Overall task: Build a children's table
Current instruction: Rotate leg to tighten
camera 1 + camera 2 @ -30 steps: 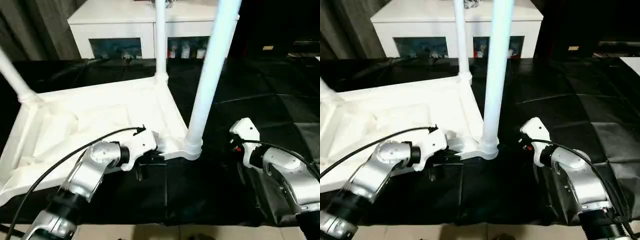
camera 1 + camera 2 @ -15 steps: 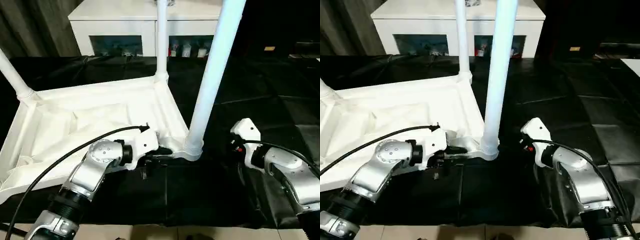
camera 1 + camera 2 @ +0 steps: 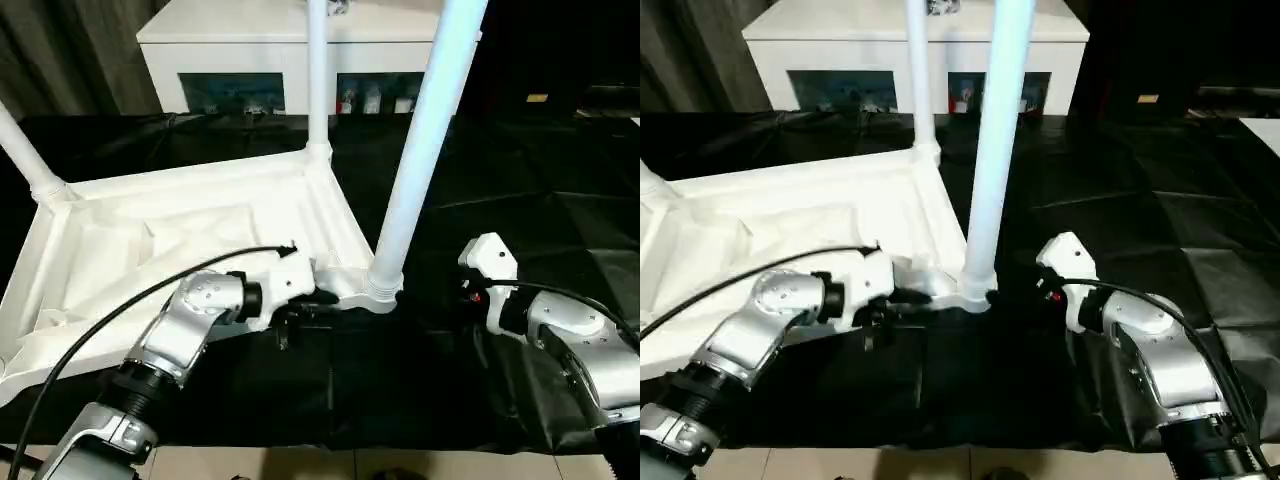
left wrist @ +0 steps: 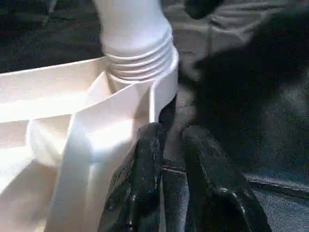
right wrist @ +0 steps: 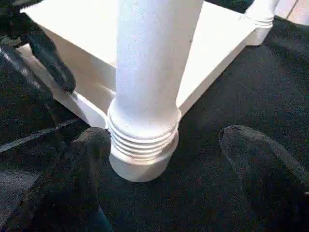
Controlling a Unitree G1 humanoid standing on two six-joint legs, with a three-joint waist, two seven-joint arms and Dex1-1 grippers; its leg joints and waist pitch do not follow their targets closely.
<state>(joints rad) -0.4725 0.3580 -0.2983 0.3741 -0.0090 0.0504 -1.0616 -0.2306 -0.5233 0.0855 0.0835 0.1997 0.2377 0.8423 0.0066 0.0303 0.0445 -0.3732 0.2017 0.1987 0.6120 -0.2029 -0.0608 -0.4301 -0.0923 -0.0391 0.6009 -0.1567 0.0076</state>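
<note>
A black sheet point(image 3: 520, 180) covers the floor, and on it the white children's table point(image 3: 190, 225) lies upside down, ribbed underside facing up, taking most of the left and middle of the head views. Behind it, at the far edge of the sheet, stands a low white cabinet point(image 3: 240, 45) with dark glass openings. Three legs are seen standing up from the corner sockets: the near leg point(image 3: 420, 150) rises from the rounded socket point(image 3: 383, 290) at the corner closest to the robot, another leg point(image 3: 317, 70) stands at the far corner, and a third leg point(image 3: 25, 150) leans out at the left corner. The threaded collar of the near leg sits in its socket, as the right wrist view shows point(image 5: 142, 140). The left gripper point(image 3: 290, 325) is at the table's near edge just left of that socket; in the left wrist view its two black fingers point(image 4: 145, 179) stand a narrow gap apart beside the rim, close to it, and I cannot tell whether they pinch anything. The right gripper point(image 5: 169, 159) is low on the sheet to the right of the near leg, its fingers spread wide, one on each side of the socket's base and clear of it.
</note>
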